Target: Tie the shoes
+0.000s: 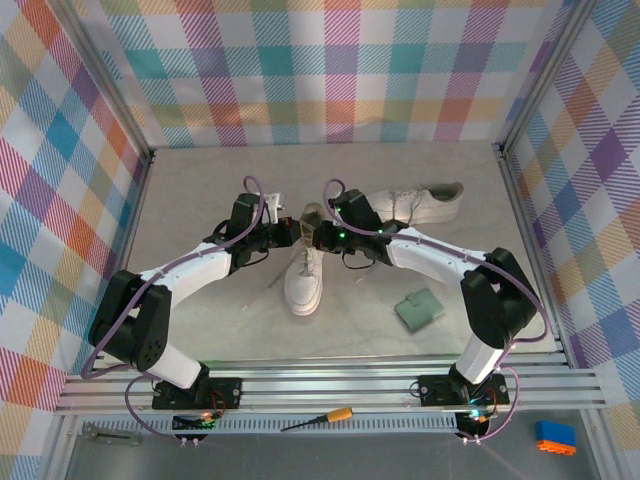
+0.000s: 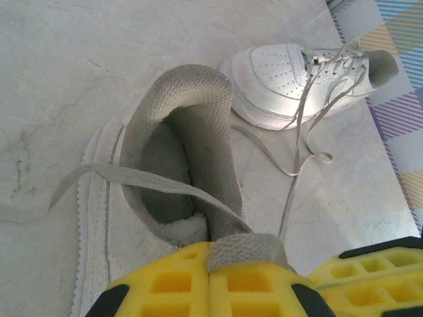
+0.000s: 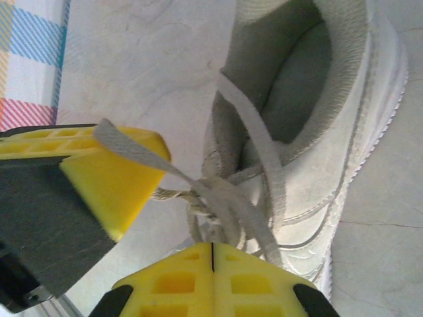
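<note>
One white shoe point(image 1: 303, 282) lies mid-table with its toe toward me, and its grey-lined opening point(image 2: 173, 158) faces the left wrist camera. My left gripper point(image 2: 210, 254) is shut on a flat loop of its lace point(image 2: 246, 249). That lace runs back over the opening. My right gripper point(image 3: 212, 251) is shut at the knot point(image 3: 210, 198), where lace strands run down to its tips. The two grippers meet over the shoe's tongue point(image 1: 305, 236). The left fingertip point(image 3: 109, 178) shows with the lace point(image 3: 125, 148) draped over it. The second shoe point(image 1: 420, 204) stands upright at the back right, laces loose point(image 2: 310, 132).
A small green pad point(image 1: 418, 310) sits right of the near shoe. A screwdriver point(image 1: 322, 418) and a blue-and-orange block point(image 1: 555, 438) lie outside the front rail. Plaid walls close in the left, back and right sides.
</note>
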